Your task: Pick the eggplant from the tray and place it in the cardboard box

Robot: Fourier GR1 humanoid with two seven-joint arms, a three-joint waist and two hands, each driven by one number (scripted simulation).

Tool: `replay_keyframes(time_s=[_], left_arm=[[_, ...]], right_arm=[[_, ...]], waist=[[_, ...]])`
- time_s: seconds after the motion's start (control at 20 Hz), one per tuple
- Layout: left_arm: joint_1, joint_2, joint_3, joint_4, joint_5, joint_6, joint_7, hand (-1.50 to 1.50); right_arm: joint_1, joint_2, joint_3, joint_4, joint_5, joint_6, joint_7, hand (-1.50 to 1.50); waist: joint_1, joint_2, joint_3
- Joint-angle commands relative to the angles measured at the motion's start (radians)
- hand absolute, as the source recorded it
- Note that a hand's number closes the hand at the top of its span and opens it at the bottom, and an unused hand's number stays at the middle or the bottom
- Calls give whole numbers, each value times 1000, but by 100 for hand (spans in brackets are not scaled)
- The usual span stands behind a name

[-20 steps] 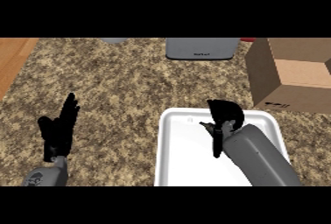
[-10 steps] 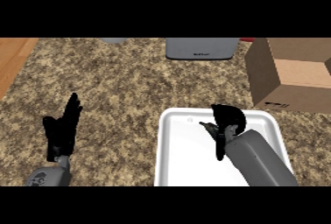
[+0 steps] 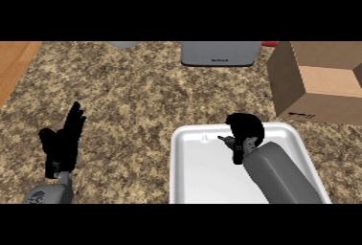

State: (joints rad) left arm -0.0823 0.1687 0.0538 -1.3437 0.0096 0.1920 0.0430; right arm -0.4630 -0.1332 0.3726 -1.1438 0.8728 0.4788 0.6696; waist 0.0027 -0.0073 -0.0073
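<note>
Right black hand curls its fingers over the white rectangular tray, contents hidden; left hand rests open.

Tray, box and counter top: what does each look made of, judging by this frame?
The tray looks like white plastic or enamelled metal, smooth with a soft sheen and rounded rim; which one is unclear. The box looks like plain brown cardboard, matte, with an open top and a small printed mark. The counter top looks like speckled stone, probably granite, going by its mottled brown and beige grain.

speckled counter, white tray, cardboard box
</note>
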Motion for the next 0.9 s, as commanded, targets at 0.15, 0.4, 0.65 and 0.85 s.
replay_keyframes(time_s=[0.15,0.4,0.65,0.85], left_arm=[[4,-15,-8,-27,-17,4,26,0],[26,0,38,22,2,8,-19,0],[41,18,57,12,18,-7,-17,0],[9,-2,15,-35,-11,12,32,0]], right_arm=[[-18,20,10,124,85,-110,-142,150],[245,-250,90,-239,42,-149,-477,150],[440,-462,61,-479,-9,-269,-739,150],[590,-595,-46,-592,-52,-383,-879,150]], waist=[[4,8,8],[-59,-7,7],[-64,-7,7],[-41,-1,8]])
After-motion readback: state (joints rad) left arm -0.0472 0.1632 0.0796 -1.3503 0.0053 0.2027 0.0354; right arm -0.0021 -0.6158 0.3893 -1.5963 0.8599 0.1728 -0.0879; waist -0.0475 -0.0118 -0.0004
